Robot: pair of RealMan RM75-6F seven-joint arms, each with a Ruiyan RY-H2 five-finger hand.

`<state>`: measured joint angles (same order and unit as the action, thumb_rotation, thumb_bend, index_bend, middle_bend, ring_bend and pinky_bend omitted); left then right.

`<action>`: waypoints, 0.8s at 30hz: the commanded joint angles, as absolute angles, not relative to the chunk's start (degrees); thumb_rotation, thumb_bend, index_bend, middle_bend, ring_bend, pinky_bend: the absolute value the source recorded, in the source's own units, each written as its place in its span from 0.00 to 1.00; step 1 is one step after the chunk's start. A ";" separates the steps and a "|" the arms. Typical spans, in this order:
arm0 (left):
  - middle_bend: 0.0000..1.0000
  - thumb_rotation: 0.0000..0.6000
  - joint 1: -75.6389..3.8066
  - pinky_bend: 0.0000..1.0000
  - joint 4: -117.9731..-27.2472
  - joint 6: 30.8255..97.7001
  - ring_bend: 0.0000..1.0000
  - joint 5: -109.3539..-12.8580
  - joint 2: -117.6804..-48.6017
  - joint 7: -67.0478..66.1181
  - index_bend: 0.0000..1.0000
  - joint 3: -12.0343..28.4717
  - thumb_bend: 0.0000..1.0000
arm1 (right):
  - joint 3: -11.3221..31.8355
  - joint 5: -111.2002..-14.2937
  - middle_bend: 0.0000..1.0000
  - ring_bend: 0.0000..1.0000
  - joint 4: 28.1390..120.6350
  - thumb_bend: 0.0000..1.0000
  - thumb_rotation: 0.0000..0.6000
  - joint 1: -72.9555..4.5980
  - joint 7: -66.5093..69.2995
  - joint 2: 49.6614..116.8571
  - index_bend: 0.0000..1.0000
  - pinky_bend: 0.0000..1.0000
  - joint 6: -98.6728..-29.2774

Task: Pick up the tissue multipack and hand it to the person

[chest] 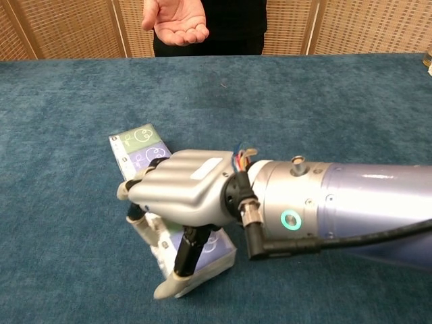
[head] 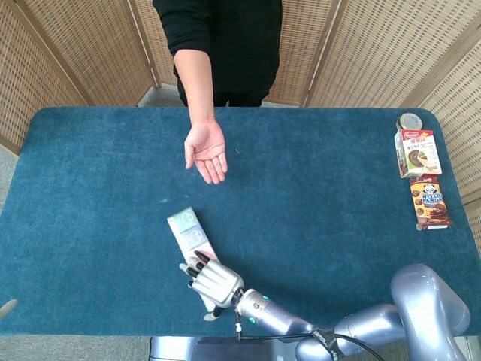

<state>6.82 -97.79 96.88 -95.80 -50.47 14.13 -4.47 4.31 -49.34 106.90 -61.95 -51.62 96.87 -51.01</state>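
The tissue multipack (head: 186, 229) is a long flat pack with green and purple panels, lying near the table's front edge. In the chest view the tissue multipack (chest: 142, 145) shows its far end, and its near half is hidden under my right hand (chest: 185, 192). My right hand (head: 214, 282) pushes the pack from above, fingers (chest: 131, 209) curled down its left side and thumb against its near end. The pack lies on the blue cloth. The person's open palm (head: 207, 150) waits palm up over the far middle of the table, also at the top of the chest view as the person's palm (chest: 174, 20).
At the far right stand a small can (head: 409, 120), a red and white snack box (head: 417, 153) and a brown biscuit box (head: 430, 201). Wicker screens close off the back. The table edge (head: 90, 331) runs just below my hand.
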 commanded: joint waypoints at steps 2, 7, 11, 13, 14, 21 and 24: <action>0.00 1.00 6.73 0.09 -97.83 96.73 0.00 -95.74 -50.50 13.86 0.00 -4.45 0.14 | 3.84 -49.77 0.00 0.00 107.28 0.00 0.56 -61.92 -50.72 94.89 0.52 0.00 -51.87; 0.00 1.00 6.73 0.09 -98.04 96.68 0.00 -95.84 -50.52 13.53 0.00 -4.50 0.14 | 3.07 -50.33 0.00 0.00 107.30 0.00 0.56 -61.77 -50.46 91.69 0.59 0.00 -53.16; 0.00 1.00 6.76 0.09 -98.12 96.61 0.00 -95.91 -50.59 13.08 0.00 -4.58 0.14 | 2.67 -49.51 0.00 0.00 105.95 0.00 0.56 -61.48 -50.41 89.18 0.61 0.00 -54.41; 0.00 1.00 6.74 0.09 -98.17 96.58 0.00 -95.88 -50.62 12.92 0.00 -4.56 0.14 | 2.60 -48.89 0.00 0.00 105.16 0.00 0.56 -61.33 -50.34 88.44 0.61 0.00 -54.86; 0.00 1.00 6.73 0.09 -98.20 96.56 0.00 -95.91 -50.64 12.87 0.00 -4.57 0.14 | 2.60 -48.55 0.00 0.00 104.81 0.00 0.56 -61.22 -50.25 88.14 0.61 0.00 -55.08; 0.00 1.00 6.53 0.09 -98.38 96.21 0.00 -95.80 -50.67 12.42 0.00 -4.51 0.14 | 2.88 -50.27 0.00 0.00 107.44 0.00 0.06 -58.82 -46.85 84.59 0.37 0.00 -58.35; 0.00 1.00 6.53 0.09 -98.41 96.06 0.00 -95.89 -50.75 12.00 0.00 -4.62 0.14 | 2.70 -52.36 0.00 0.00 110.72 0.00 0.00 -57.81 -45.64 83.45 0.22 0.00 -59.54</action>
<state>6.53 -98.41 96.08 -95.87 -50.73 12.01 -4.59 2.83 -50.94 108.87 -58.66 -46.58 84.37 -58.58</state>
